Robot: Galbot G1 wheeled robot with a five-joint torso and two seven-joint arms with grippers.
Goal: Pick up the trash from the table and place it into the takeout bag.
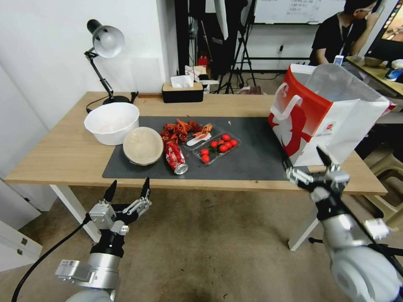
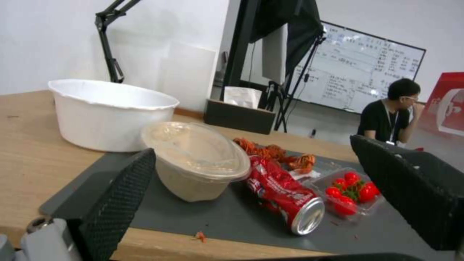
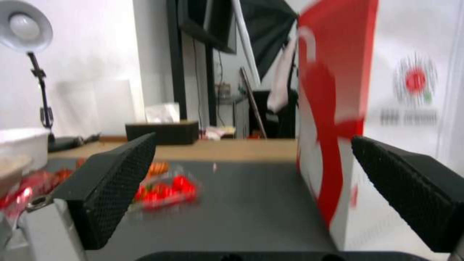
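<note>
I have the left hand open and empty below the desk edge, facing the beige bowl and the tipped soda can on the mat. The right hand is open by the takeout bag.

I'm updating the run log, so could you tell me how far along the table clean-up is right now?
Nothing looks bagged that I can confirm: the takeout bag stands upright on the table, its inside hidden. Nothing is in hand: the left gripper and right gripper are both open and empty at the near edge. Still left on the mat: the round beige bowl and the red soda can on its side.
</note>
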